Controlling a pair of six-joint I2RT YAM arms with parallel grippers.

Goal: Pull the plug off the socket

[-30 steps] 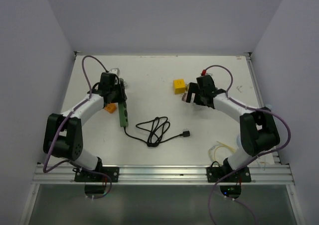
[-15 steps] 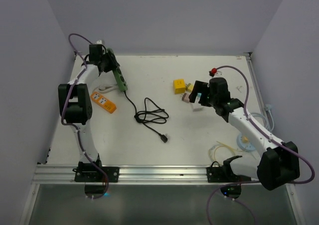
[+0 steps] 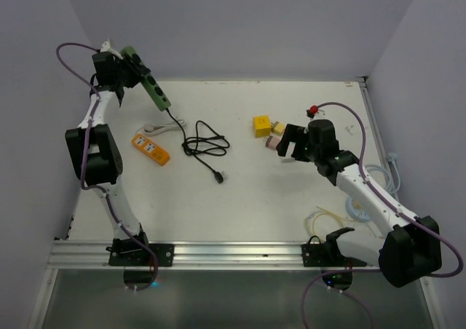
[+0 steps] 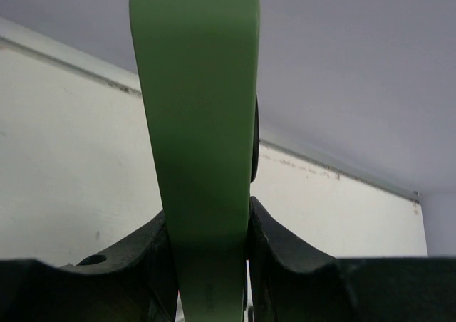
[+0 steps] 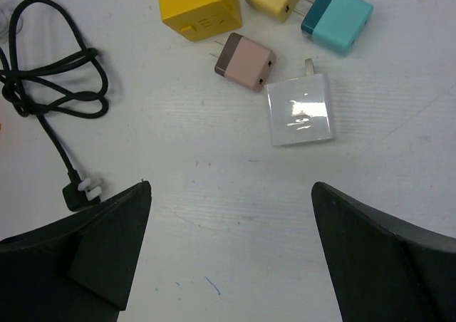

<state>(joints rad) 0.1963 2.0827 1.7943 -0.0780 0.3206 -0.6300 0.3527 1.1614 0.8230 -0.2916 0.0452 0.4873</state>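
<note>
Strip, the green one, is clamped tight in the left gripper and held up off the table at the upper left of the top view, tilting down to the right. Its black cord drops to a loose coil left of centre, and the plug lies loose on the table just below that. Right gripper is spread wide with nothing in it, hovering over a pink adapter and a white adapter.
</note>
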